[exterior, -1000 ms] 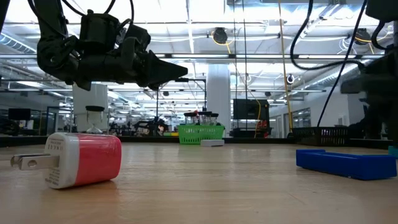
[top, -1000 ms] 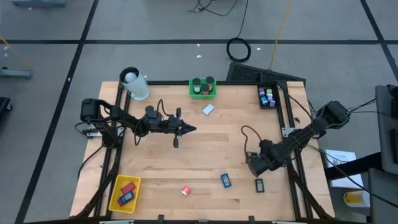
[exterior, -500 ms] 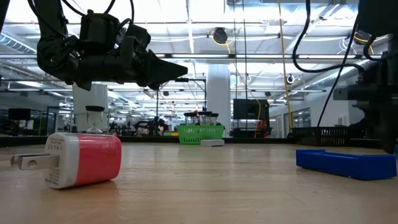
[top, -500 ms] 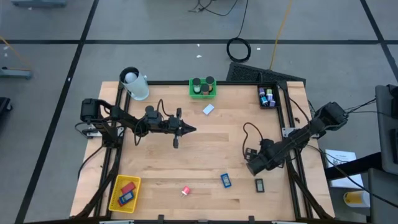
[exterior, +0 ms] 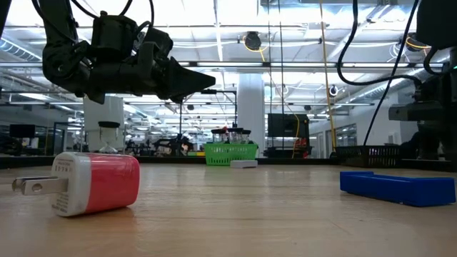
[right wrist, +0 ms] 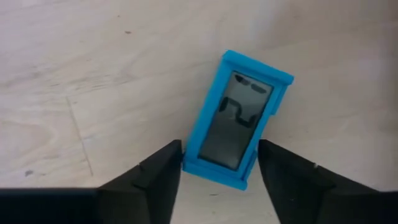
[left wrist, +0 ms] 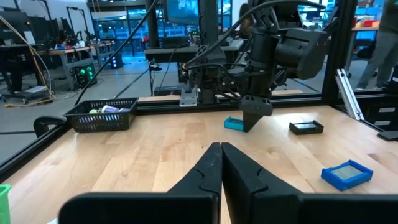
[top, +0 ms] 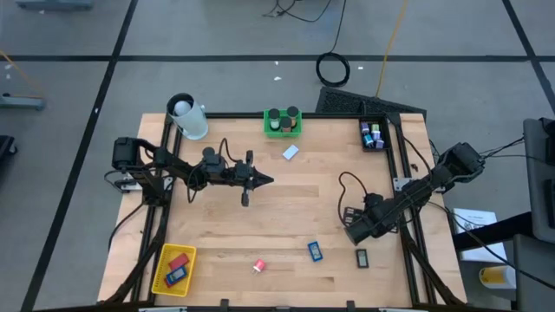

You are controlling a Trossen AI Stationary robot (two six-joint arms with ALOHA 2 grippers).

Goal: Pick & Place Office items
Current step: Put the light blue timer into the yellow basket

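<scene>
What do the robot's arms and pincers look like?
Both arms are dark, nearly black, built of chunky jointed blocks with thin black cables looping beside them. The left pincer has two matte black fingers tapering to a wedge-shaped point. The right pincer has two broad, flat black fingers with angled tips. No markings show on either.

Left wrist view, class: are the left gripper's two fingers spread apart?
No. The left gripper has its two dark fingers pressed together, tips meeting with nothing between them, above the wooden table.

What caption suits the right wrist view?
Right gripper fingers straddle a teal block lying on the wooden table.
</scene>
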